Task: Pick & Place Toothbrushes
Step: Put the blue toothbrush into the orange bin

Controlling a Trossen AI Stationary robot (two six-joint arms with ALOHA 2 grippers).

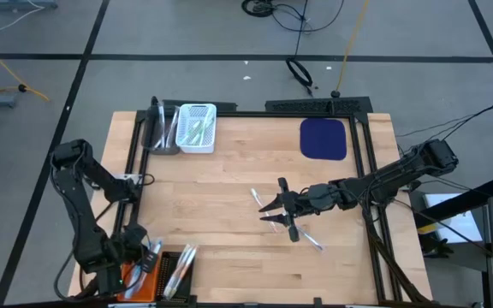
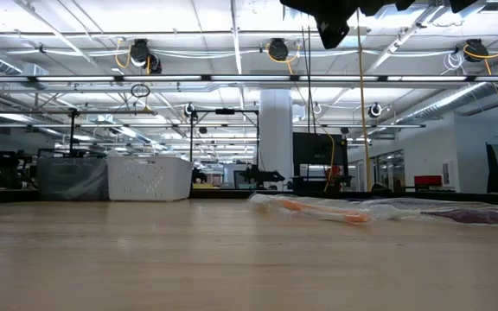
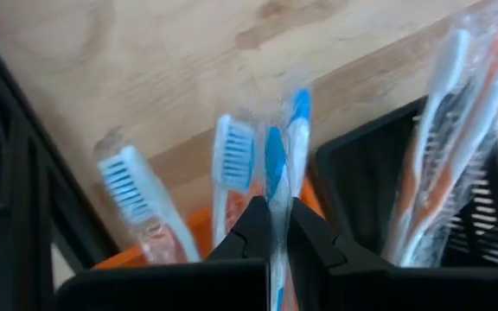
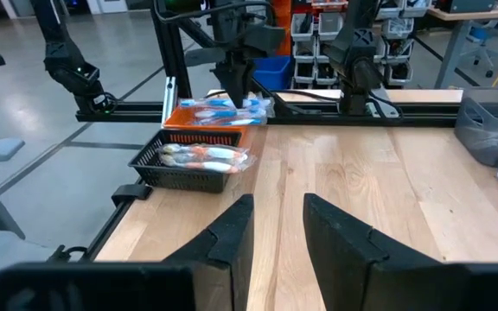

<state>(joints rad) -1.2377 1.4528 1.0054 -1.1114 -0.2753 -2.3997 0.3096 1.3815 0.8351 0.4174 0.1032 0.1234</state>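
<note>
Several wrapped toothbrushes (image 3: 275, 164) standing heads-up in an orange basket (image 1: 135, 278) at the table's near left corner, one blue-and-white brush pinched between the clenched fingers (image 3: 253, 229) of the left gripper (image 1: 138, 257). Beside that basket, touching it, a black mesh basket (image 1: 178, 274) with more wrapped brushes, orange-and-white ones (image 3: 456, 130) leaning against its wall. Two loose wrapped toothbrushes (image 1: 312, 239) lying flat on the bare wood (image 1: 229, 188) near the table's middle, one with an orange handle in the low view (image 2: 335, 212), another (image 1: 257, 198) under the right gripper.

Above those loose brushes, the right gripper (image 1: 272, 211), raised off the table, fingers (image 4: 232, 229) parted with only table showing between them, gripping nothing. Pointed across the table toward the two near-left baskets and the left arm.

At the far left of the table, a white perforated basket (image 1: 197, 128) with pale green brushes inside, touching a grey bin (image 1: 163, 130) holding a few more sticks. At the far right, well apart from everything else, a dark blue square pad (image 1: 323, 139) flat on the wood. Around the tabletop, a black metal frame (image 1: 315, 106). Beyond the table, grey floor with black cables (image 1: 298, 73) and a yellow one.
</note>
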